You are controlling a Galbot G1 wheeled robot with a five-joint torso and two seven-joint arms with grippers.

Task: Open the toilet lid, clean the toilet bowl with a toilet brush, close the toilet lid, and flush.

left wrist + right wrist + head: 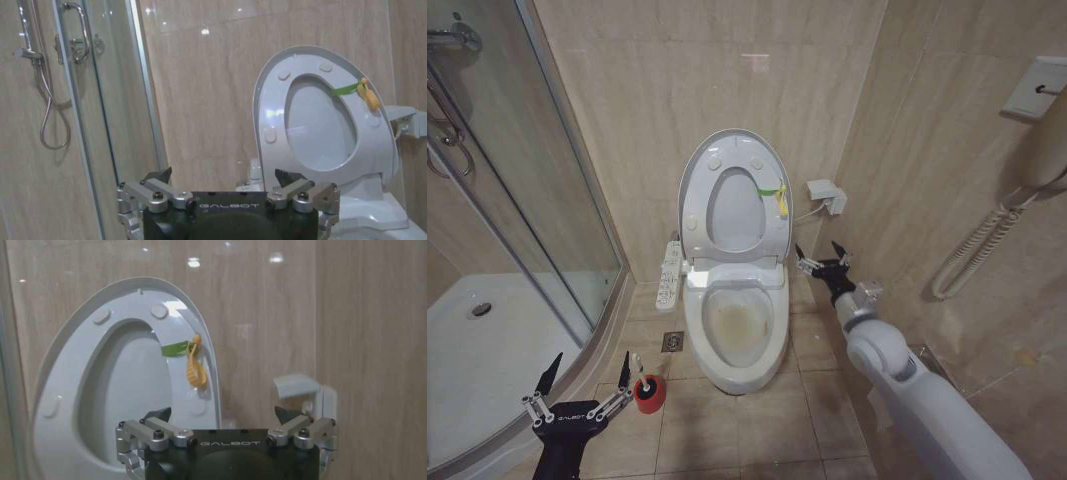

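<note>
One toilet lid (730,165) raised — two grippers, jaws apart.

Toilet lid (732,150) and seat raised upright against rear wall; toilet bowl (739,325) opening unobstructed from above. Floor gap right of bowl occupied by right end effector (820,262), fingers spread. Wall box (825,193) mounted just above that gap. Left passage narrowed by glass shower door (527,180) and side control panel (668,275). Red holder (649,394) stood beside left end effector (587,380), fingers spread.

tiled floor (827,400), toilet (737,370), red holder (650,394)
</note>
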